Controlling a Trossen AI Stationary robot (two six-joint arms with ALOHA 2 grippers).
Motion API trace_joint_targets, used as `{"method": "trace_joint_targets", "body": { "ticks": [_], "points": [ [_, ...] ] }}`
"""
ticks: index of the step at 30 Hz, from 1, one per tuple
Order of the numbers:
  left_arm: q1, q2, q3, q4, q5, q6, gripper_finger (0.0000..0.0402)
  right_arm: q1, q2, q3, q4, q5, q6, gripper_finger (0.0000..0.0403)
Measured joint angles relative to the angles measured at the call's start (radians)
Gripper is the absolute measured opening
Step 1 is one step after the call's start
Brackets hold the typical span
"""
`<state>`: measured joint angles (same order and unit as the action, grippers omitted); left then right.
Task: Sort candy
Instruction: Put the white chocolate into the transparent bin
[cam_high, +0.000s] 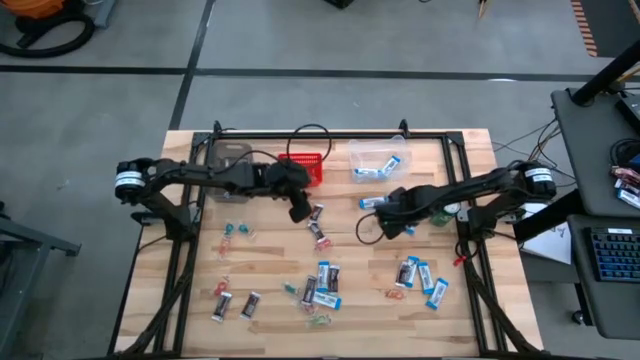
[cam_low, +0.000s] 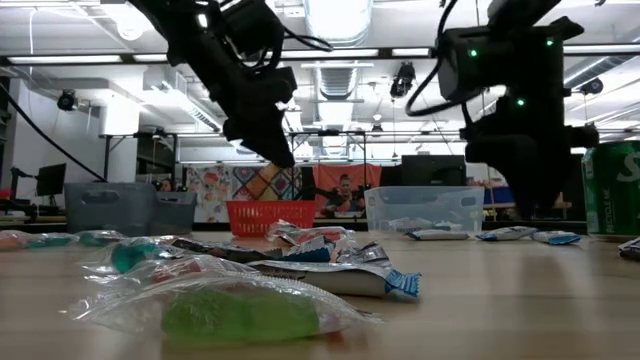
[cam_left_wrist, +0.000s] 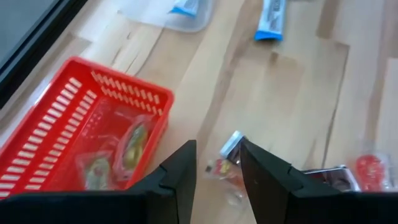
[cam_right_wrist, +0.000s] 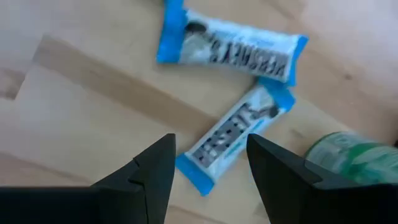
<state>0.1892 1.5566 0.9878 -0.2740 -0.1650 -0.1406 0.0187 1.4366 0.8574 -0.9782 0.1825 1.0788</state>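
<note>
- Nearest the low view's lens, at the lower centre of the frame, a green sweet in clear wrap (cam_low: 240, 312) lies on the table (cam_low: 520, 300), with more candy (cam_high: 325, 282) scattered across the lower half of the high view.
- The right end effector (cam_right_wrist: 208, 165) hangs with fingers parted and nothing between them, right over a blue-and-white packet (cam_right_wrist: 233, 140) lying at a slant; a second blue-and-white packet (cam_right_wrist: 233, 46) touches its far end.
- To do this pick well, I would turn the wrist so the fingers cross the slanted packet's narrow width, come down at its middle, and stay clear of the neighbour and the green can (cam_right_wrist: 351, 155) at the frame's right edge.
- The clear bin (cam_high: 378, 160) in the upper centre of the high view already holds blue packets, so it looks like the target.
- The left end effector (cam_left_wrist: 217, 165) is part-open and empty beside the red basket (cam_left_wrist: 81, 134), above a loose wrapped piece (cam_left_wrist: 227, 165).
</note>
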Motion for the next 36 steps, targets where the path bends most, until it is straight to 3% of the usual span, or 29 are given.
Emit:
{"method": "trace_joint_targets", "body": {
  "ticks": [10, 18, 28, 36],
  "points": [
    [-0.006, 0.0, 0.0, 0.017, -0.006, 0.012, 0.0107, 0.032, 0.135, 0.002, -0.01, 0.0, 0.022, 0.0191],
    [-0.006, 0.0, 0.0, 0.021, -0.008, 0.02, 0.0107, 0.045, 0.212, 0.007, 0.01, -0.008, -0.09, 0.0186],
    [-0.006, 0.001, 0.0, 0.031, -0.008, 0.02, 0.0107, 0.144, 0.105, 0.029, 0.053, -0.006, -0.191, 0.0144],
    [-0.006, 0.002, 0.0, 0.058, -0.008, 0.02, 0.0107, 0.154, 0.018, 0.034, 0.048, 0.019, -0.192, 0.0153]
  ]
}}
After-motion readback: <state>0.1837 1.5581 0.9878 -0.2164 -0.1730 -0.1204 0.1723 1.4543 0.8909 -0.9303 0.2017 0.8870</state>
